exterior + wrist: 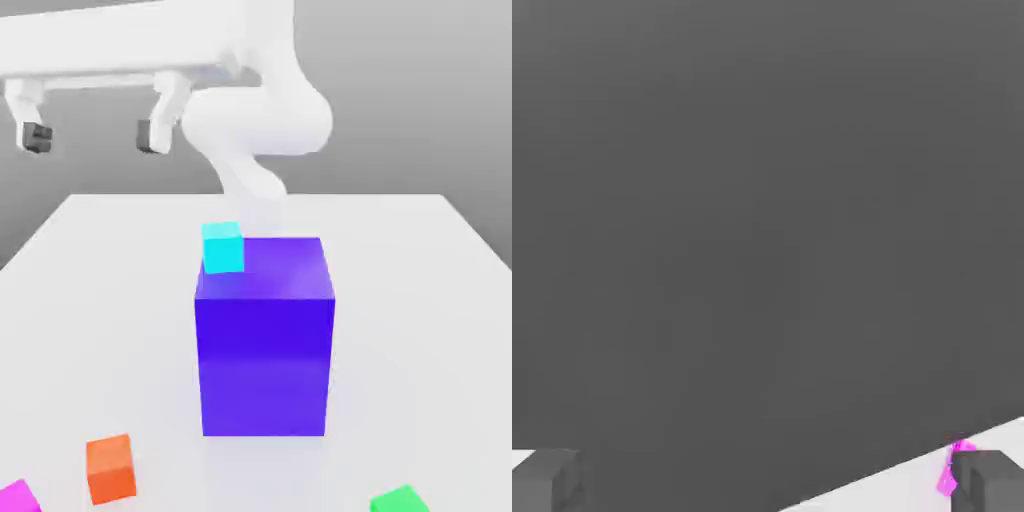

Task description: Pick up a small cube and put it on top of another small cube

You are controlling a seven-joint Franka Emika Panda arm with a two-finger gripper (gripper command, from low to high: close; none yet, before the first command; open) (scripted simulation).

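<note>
My gripper hangs high over the table at the exterior view's upper left, open, with nothing between its dark fingertips. A small cyan cube sits on the top left edge of a tall blue block at the table's middle. Near the front left lies a small orange cube. A magenta cube shows at the front left corner, and a green cube at the front right. In the hand view the magenta cube peeks out beside one fingertip.
The white table spreads around the blue block. The arm's white body rises behind the block. A grey backdrop lies beyond the table edge.
</note>
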